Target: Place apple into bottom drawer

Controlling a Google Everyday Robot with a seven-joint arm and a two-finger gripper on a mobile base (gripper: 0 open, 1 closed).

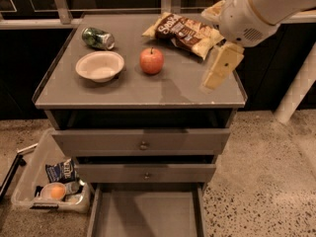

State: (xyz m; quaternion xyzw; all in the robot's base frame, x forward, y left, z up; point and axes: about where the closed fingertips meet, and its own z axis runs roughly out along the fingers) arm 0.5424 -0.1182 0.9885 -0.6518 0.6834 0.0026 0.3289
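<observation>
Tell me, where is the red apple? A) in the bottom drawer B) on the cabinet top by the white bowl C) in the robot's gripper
B: the apple sits on the cabinet top beside the white bowl, while the gripper hangs apart from it near the top's right edge.

White bowl (99, 65), green can (98, 37) behind it, chip bag (185, 32), floor bin (33, 168) holding pale orange fruit (58, 191)
</observation>
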